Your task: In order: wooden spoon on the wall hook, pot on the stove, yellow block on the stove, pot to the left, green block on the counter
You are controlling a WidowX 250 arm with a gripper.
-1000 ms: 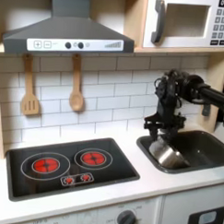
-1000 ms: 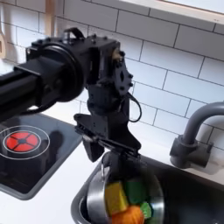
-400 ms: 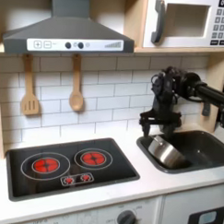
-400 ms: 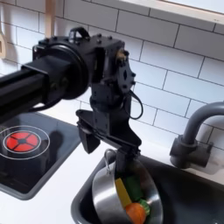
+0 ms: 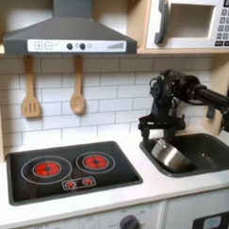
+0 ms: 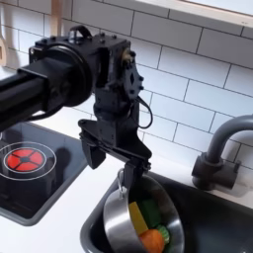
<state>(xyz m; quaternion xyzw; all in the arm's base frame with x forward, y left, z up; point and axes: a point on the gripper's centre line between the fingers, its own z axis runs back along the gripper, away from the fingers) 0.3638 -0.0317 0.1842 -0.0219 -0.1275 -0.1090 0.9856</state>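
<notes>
Pot: small round pot of shiny steel (image 6: 138, 219), tilted, its rim raised over the dark sink basin (image 6: 212, 212) at the table's 3 o'clock end in the first exterior view (image 5: 167, 154).
Contents: yellow block (image 6: 136, 213), green block (image 6: 154, 211) and an orange piece (image 6: 152, 240) lie loose inside.
Handling: probably light, stiff and slick; tilting further could spill the blocks.
Hold: the thin rim at 12 o'clock suits a pinch.
Tool: black tool (image 6: 126, 181) open at that rim.
Spoon: light wooden spoon (image 5: 78, 86) hangs on the tiled wall.
Stove: black stove with red rings (image 5: 72, 167) lies at 9 o'clock of the sink.
</notes>
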